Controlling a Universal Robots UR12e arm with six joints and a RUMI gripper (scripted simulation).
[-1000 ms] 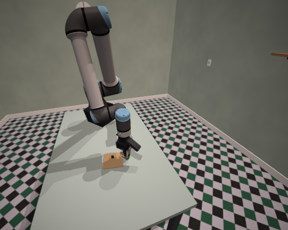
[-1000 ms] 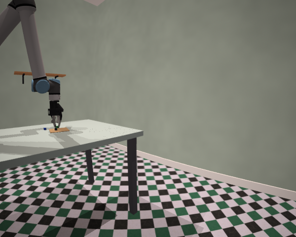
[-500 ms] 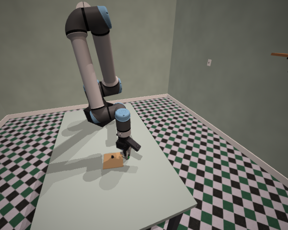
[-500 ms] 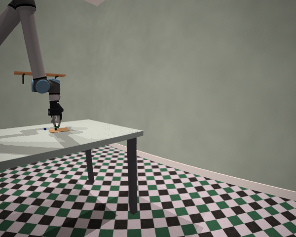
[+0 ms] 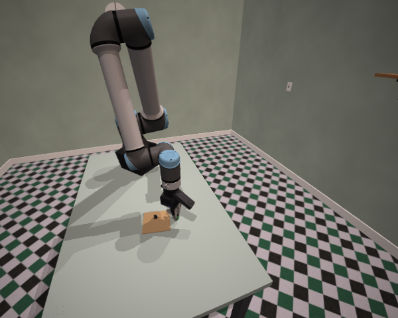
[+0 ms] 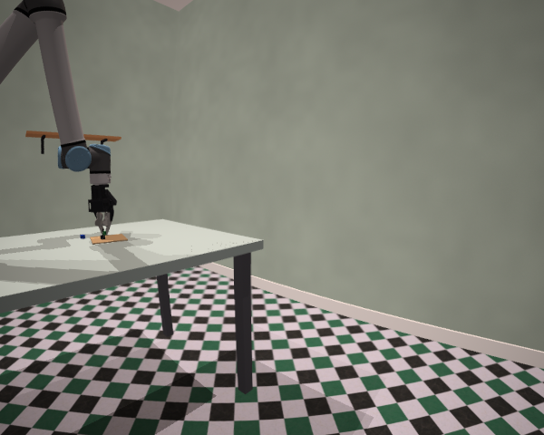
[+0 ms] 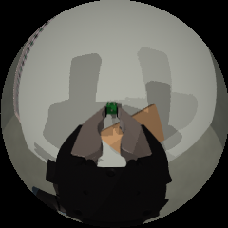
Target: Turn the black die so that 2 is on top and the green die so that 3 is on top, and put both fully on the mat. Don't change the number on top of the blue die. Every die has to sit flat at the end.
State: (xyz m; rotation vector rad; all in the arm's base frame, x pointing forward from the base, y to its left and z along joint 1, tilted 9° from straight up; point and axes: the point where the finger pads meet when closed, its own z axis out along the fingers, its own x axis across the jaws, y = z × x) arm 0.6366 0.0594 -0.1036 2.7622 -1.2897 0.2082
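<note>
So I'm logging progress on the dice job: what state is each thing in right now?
Claw: shut on the green die.
Green die: pinched at the claw tips, near the mat's edge; top number unreadable.
Black die: resting on the mat; top number too small to read.
Blue die: on the table, off the mat.
Mat: flat on the table.
</note>
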